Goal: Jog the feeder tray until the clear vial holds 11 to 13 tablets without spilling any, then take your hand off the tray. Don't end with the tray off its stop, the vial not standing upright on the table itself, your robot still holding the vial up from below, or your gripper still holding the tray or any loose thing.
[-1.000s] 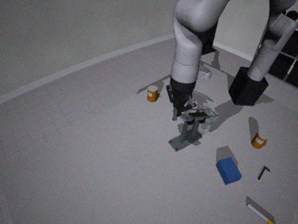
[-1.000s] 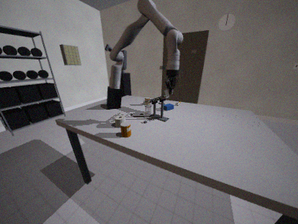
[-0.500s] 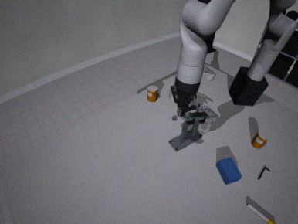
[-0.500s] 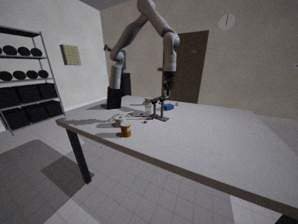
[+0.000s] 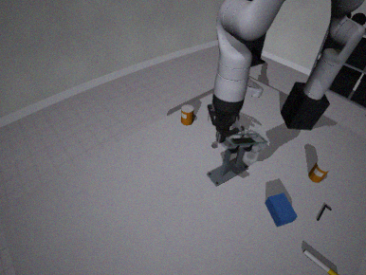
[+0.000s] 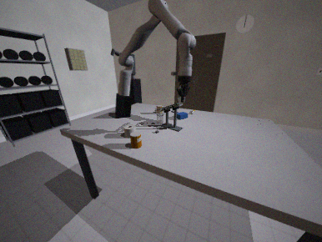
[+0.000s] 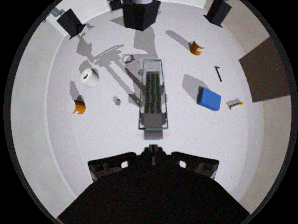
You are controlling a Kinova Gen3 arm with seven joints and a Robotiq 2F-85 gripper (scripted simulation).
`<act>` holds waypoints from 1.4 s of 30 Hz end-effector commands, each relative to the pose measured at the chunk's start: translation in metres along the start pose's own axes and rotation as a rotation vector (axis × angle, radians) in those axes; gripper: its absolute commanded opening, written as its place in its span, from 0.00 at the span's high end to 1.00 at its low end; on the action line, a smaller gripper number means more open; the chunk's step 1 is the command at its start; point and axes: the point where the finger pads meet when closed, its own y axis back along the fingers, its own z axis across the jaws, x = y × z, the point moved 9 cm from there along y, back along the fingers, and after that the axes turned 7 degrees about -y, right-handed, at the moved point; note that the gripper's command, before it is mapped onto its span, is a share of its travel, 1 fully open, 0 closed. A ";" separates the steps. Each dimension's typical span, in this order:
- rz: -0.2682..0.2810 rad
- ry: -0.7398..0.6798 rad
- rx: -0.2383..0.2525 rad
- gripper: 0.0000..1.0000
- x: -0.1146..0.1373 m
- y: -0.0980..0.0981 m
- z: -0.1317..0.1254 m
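Note:
The feeder tray is a narrow dark chute on a grey stand in the middle of the table. It also shows in the wrist view, running straight away from me, with a row of small tablets along it. My gripper is shut with nothing between its fingers. It hangs at the tray's near end; I cannot tell whether it touches it. The clear vial stands by the tray's far end, faint and partly hidden. Its tablets are too small to see. The tray and arm show small in the exterior view.
An orange vial stands to the left and another stands to the right. A blue box, a black hex key and a pen lie at the front right. The arm's black base is behind.

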 end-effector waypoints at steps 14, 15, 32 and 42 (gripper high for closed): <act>-0.006 0.001 -0.001 1.00 -0.012 0.004 0.001; -0.006 0.001 -0.001 1.00 -0.011 0.004 0.001; -0.006 0.001 -0.001 1.00 0.012 -0.006 -0.001; -0.006 0.001 -0.001 1.00 -0.009 0.003 0.001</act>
